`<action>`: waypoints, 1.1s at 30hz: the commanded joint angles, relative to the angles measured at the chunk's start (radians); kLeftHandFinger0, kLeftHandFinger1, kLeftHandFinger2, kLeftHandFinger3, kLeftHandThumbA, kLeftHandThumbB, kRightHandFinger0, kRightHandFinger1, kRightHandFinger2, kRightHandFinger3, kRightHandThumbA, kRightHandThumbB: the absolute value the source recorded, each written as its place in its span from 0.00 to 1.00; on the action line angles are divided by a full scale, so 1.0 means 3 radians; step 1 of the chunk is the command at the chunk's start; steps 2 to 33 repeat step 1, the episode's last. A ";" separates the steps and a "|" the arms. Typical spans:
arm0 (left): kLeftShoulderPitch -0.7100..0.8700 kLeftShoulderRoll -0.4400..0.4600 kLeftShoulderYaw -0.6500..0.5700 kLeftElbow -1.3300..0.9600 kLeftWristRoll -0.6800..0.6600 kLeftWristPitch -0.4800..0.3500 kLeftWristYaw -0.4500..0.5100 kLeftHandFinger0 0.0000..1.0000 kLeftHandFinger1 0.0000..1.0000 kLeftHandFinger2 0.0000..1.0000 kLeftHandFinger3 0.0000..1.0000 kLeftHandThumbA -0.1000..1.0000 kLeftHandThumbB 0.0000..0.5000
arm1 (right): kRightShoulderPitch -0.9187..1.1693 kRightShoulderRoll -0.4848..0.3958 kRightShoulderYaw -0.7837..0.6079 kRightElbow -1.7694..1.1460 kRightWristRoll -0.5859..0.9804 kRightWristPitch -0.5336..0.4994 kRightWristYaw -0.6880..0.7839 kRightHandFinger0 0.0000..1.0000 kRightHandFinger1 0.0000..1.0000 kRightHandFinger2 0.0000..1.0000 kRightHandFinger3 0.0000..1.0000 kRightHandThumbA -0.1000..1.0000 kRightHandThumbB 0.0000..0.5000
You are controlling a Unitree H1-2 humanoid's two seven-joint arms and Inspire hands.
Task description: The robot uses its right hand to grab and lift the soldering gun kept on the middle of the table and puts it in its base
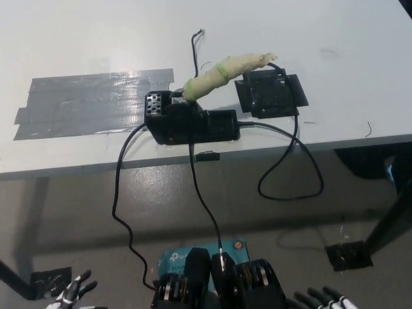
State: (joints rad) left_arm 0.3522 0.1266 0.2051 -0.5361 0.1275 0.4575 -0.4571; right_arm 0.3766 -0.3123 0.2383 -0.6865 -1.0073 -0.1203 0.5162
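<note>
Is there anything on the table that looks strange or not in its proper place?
Yes. The soldering gun is wrapped in pale tape and leans tilted on the black base. Grey tape strips cover the table, and cables dangle over its edge.

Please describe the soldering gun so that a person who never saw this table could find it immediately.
Start at the grey tape patch on the white table. To its right sits a black base near the table's front edge. The soldering gun rises slanting from it: the only pale, yellowish wrapped stick among black things.
</note>
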 commanded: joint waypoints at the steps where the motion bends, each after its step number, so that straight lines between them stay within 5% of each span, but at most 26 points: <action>1: 0.0036 0.0067 -0.0054 -0.0095 -0.0059 0.0042 0.0132 1.00 0.75 1.00 1.00 1.00 0.85 | 0.0002 0.0043 -0.0086 -0.0035 0.0158 0.0007 -0.0166 1.00 1.00 1.00 1.00 0.46 0.45; 33: 0.0036 0.0067 -0.0054 -0.0095 -0.0059 0.0042 0.0132 1.00 0.75 1.00 1.00 1.00 0.85 | 0.0002 0.0043 -0.0086 -0.0035 0.0158 0.0007 -0.0166 1.00 1.00 1.00 1.00 0.46 0.45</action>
